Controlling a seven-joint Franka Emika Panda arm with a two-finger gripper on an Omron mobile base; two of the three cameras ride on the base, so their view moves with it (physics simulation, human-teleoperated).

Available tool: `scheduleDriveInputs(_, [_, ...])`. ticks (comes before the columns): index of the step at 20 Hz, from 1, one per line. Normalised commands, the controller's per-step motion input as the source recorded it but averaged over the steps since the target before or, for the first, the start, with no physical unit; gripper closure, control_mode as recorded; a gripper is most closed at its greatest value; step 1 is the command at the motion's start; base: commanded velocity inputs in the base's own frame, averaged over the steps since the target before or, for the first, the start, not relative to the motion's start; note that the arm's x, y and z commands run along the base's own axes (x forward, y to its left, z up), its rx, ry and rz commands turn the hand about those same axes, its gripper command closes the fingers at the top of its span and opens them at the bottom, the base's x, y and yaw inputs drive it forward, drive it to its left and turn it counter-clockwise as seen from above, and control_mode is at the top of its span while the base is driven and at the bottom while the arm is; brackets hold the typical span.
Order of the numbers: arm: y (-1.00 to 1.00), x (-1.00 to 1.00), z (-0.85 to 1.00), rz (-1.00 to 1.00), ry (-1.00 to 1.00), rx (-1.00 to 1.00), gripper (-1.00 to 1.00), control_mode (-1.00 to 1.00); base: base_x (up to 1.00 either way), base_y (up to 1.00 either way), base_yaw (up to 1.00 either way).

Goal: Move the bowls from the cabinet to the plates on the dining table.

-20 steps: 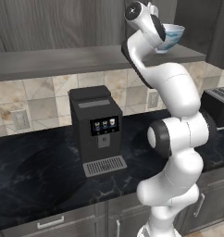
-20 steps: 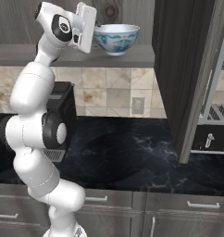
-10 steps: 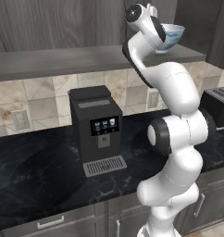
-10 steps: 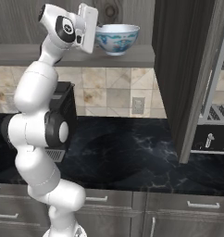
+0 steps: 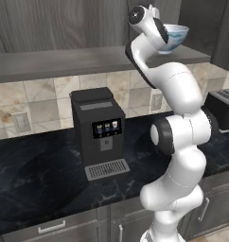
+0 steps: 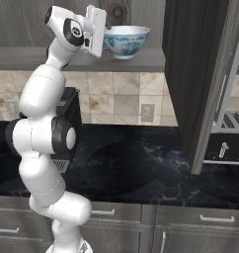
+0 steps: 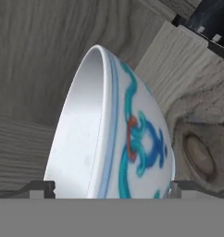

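A white bowl (image 6: 126, 40) with a blue pattern stands upright on the bottom shelf (image 6: 141, 58) of the dark wood-grain cabinet (image 5: 64, 61). My arm reaches up to it, and my gripper (image 6: 105, 34) stands open beside the bowl at shelf height. In the hand view, rolled on its side, the bowl (image 7: 123, 139) lies close ahead between my spread fingertips (image 7: 43, 187), with my gripper (image 7: 113, 187) not clasping it. From the left base view the bowl (image 5: 177, 36) peeks out behind my hand. The plates and the dining table are out of view.
An open dark cabinet door (image 6: 200, 74) hangs just right of the bowl. Below, a coffee machine (image 5: 100, 132) and a toaster (image 5: 223, 108) stand on the black marble worktop (image 6: 141, 163). Grey drawers (image 6: 190, 232) run under it.
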Motion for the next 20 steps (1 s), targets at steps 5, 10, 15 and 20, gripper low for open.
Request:
scheduleDriveInputs(5, [0.00,0.26,-0.04,0.00,-0.01,0.00,-1.00,-1.00,0.00,0.00,0.00])
scheduleDriveInputs(10, [0.00,0.30,-0.10,0.00,0.00,0.00,-1.00,-1.00,0.00,0.00,0.00])
scheduleDriveInputs(15, [-0.13,0.08,-0.22,-0.02,0.04,0.02,-1.00,-1.00,0.00,0.00,0.00])
scheduleDriveInputs(20, [-0.20,0.00,-0.23,-0.04,0.04,0.03,-1.00,-1.00,0.00,0.00,0.00])
